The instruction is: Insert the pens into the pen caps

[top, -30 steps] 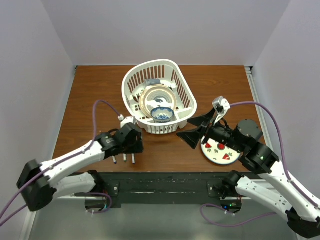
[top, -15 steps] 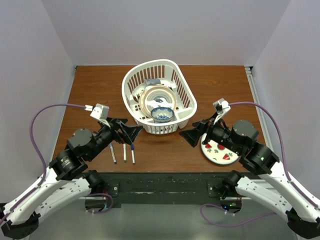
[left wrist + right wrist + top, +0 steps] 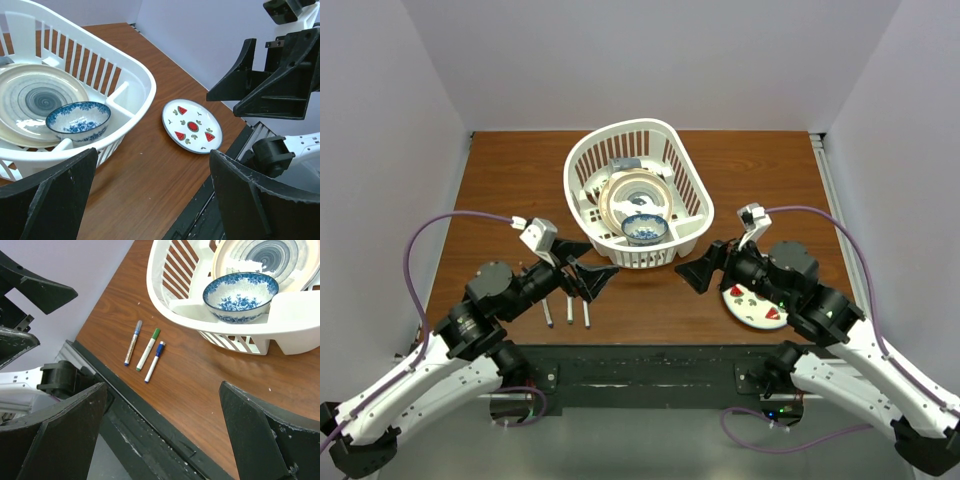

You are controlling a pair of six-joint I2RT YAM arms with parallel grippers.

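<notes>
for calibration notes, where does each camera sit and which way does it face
Top external: above and behind the arms, looking down on the table; both arms show.
Left wrist: on the left arm, facing right past the basket to the watermelon plate; left fingers show.
Right wrist: on the right arm, facing left at the pens; right fingers show.
Both wrist views share the basket and blue bowl.

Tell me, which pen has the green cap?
The middle pen of the three. The grey-capped pen lies on one side of it, the blue-capped pen on the other.
</notes>
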